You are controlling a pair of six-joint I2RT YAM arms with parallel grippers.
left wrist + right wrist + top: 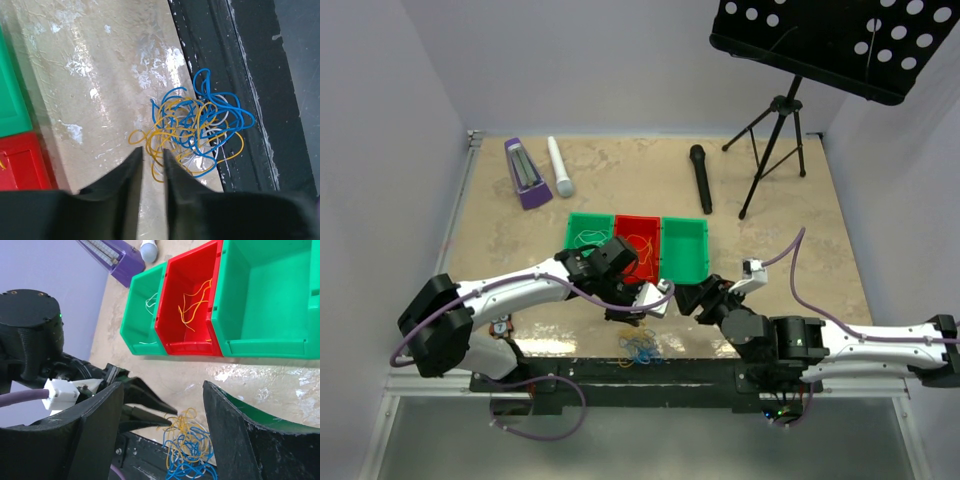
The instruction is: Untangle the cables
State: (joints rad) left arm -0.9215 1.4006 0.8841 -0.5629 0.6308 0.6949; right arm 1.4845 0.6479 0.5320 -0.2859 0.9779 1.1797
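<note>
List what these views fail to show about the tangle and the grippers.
- Top view: cables too small to separate strands.
- Left wrist: left gripper fingertips nearly closed at the tangle's edge; whether a strand is pinched is unclear.
- Right wrist: lower tangle cut off by the frame edge.

The left arm (520, 288) extends from its base at lower left toward the center, wrist bent downward; the left gripper (152, 167) has its jaws nearly closed, separated by a narrow gap with nothing between them. The right arm (860, 345) reaches leftward from the lower right, and the right gripper (162, 405) holds its jaws wide apart, empty.
</note>
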